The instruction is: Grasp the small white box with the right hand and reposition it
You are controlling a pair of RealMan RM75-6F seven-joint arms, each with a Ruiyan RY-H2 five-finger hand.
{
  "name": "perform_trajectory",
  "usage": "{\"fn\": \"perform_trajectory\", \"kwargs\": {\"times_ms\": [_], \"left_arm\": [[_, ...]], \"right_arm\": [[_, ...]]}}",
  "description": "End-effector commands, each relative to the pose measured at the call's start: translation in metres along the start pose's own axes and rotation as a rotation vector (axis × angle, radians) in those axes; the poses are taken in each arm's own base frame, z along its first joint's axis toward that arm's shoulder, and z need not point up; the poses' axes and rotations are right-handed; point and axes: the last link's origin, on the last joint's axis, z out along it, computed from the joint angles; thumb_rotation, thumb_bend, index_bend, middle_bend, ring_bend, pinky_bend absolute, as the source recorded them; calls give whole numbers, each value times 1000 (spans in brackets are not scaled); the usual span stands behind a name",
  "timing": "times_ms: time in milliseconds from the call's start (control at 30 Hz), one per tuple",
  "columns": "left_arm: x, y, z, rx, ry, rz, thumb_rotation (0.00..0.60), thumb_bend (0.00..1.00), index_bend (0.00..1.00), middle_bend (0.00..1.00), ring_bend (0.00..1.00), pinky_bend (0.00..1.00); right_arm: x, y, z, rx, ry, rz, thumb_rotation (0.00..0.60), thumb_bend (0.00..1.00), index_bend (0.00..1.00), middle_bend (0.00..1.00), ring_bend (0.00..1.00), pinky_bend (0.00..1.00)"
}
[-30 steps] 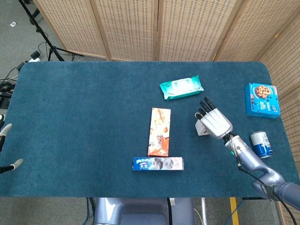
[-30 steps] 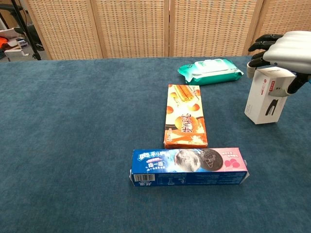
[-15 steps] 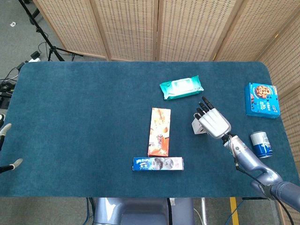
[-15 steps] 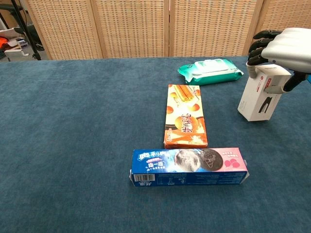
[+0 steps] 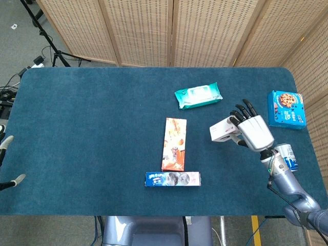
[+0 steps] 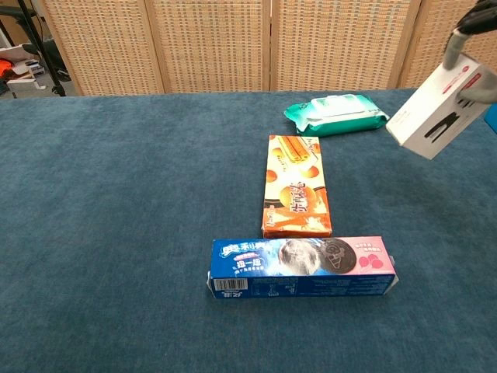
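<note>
The small white box [image 5: 222, 131] hangs tilted above the blue table, right of the orange biscuit box. My right hand [image 5: 254, 132] grips it from its right end, thumb and a finger pinching its opposite sides. In the chest view the small white box [image 6: 437, 113] floats at the right edge with its black mark facing me, and only a sliver of the right hand [image 6: 469, 19] shows in the top corner. At the head view's left edge, off the table, two fingertips of my left hand [image 5: 6, 141] show, apart and holding nothing.
A teal wipes pack [image 5: 198, 95] lies behind the box. The orange biscuit box [image 5: 174, 144] and a long blue cookie box [image 5: 172, 179] lie at centre. A blue cookie carton [image 5: 286, 109] and a blue can [image 5: 286, 157] stand by the table's right edge [image 5: 310, 154].
My right hand has lifted the white box off the table and tipped it over to a slant. The left hand has stayed put.
</note>
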Motion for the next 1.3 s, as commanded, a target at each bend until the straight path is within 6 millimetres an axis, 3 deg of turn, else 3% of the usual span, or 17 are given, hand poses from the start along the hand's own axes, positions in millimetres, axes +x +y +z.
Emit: {"fn": "perform_trajectory", "kwargs": {"times_ms": [33,267,533,767,967,1167,1300], "left_arm": [[0,1,-1,-6,1,-1,600,0,0,0,0,0],[0,2,-3,-15,1,0,600,0,0,0,0,0],[-1,1,-2,-9,-3,2,600,0,0,0,0,0],[-1,1,-1,-5,-4,4,600,0,0,0,0,0],[-3,1,0,-4,-8,9,600,0,0,0,0,0],[-4,3,-1,-8,-8,10,600,0,0,0,0,0],[-4,4,-2,-10,-6,10,600,0,0,0,0,0]], "right_arm": [[-1,15,-16,-124,64,142,600,586,429,417,183,68],[-36,19,-37,-279,57,416,600,620,435,423,183,68],[-70,6,-40,-316,39,492,600,642,437,424,183,68],[-84,3,-42,-337,33,502,600,657,437,413,182,68],[-94,4,-54,-333,-50,546,600,546,378,170,2,32],[-93,7,-70,-309,-169,532,600,513,260,11,0,0],[-88,6,-74,-308,-205,510,600,512,239,0,0,0]]}}
